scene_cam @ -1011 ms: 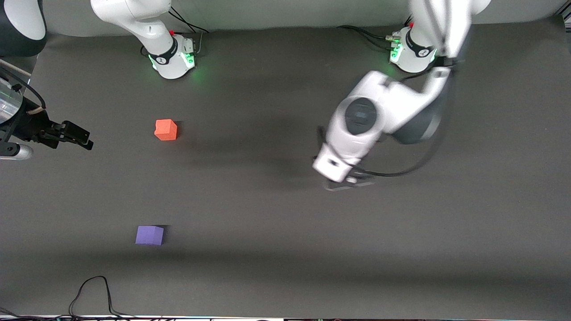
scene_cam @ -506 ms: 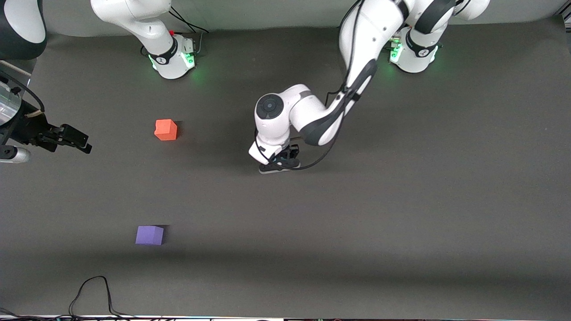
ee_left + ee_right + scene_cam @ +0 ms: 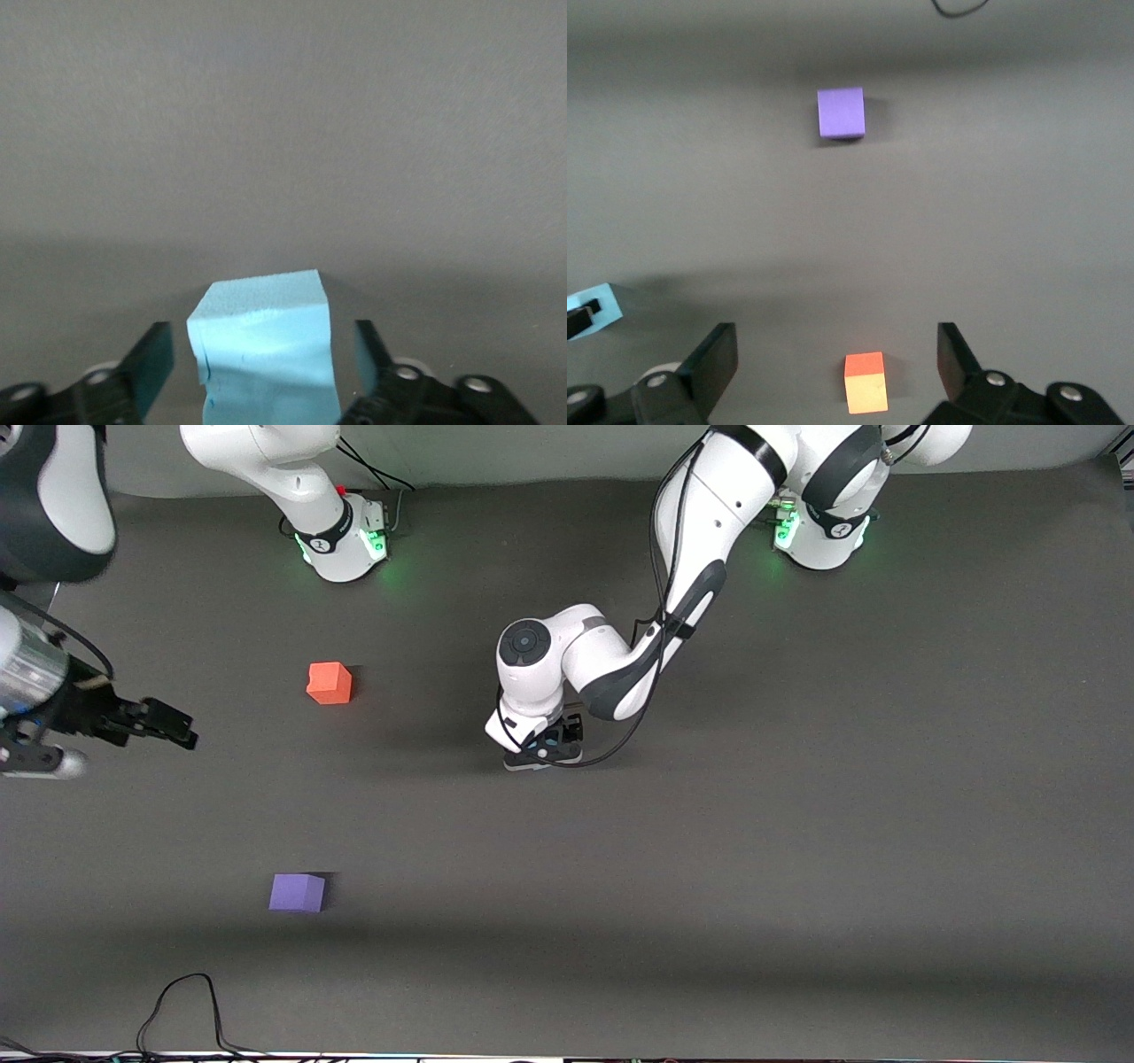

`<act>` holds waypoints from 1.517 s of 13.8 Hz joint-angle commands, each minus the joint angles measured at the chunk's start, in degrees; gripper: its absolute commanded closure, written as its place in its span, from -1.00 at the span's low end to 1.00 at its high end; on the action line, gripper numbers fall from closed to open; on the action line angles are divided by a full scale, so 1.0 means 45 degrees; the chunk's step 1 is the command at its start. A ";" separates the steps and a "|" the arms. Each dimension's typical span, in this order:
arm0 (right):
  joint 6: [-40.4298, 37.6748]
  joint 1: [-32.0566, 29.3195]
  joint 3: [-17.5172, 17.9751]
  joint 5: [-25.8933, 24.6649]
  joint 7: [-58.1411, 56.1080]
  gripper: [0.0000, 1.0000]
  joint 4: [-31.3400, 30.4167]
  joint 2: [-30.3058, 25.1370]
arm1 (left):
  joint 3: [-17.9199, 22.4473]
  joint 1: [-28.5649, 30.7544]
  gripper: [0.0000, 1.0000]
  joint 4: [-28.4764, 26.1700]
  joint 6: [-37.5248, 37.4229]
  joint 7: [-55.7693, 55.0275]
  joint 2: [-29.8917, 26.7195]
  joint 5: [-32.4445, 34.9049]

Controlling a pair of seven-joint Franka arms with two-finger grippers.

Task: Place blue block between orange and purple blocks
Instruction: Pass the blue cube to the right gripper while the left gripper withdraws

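Observation:
The blue block (image 3: 264,341) stands between the fingers of my left gripper (image 3: 542,748) at the table's middle. There is a gap on each side, so the gripper is open around it. The hand hides the block in the front view; it also shows in the right wrist view (image 3: 594,308). The orange block (image 3: 329,683) lies toward the right arm's end. The purple block (image 3: 297,892) lies nearer the front camera than the orange one. My right gripper (image 3: 168,726) is open and empty, high over the right arm's end of the table. Its view shows the orange block (image 3: 866,382) and the purple block (image 3: 841,112).
A black cable (image 3: 182,1005) loops on the table's near edge, closer to the camera than the purple block. The dark table (image 3: 797,868) is bare between the orange and purple blocks.
My left arm swung from its own end of the table to the middle and came down low, then edged slightly toward the right arm's end. My right gripper shifted a little.

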 commanded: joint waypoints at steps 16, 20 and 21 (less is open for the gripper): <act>0.5374 0.6964 0.0220 0.3074 0.1511 -1.00 0.1558 0.5941 | -0.0938 1.1483 -1.00 -0.2567 -1.0586 1.2901 -0.9608 -0.3610; 0.7322 0.8234 0.0122 0.3054 0.2158 -1.00 -0.0134 0.6374 | -0.0879 1.2641 -1.00 -0.3932 -0.9830 1.4084 -1.0897 -0.3395; 0.8336 0.8314 0.0122 0.3035 0.2061 -1.00 -0.0973 0.6335 | -0.0879 1.2642 -1.00 -0.3993 -0.9828 1.4084 -1.0997 -0.3298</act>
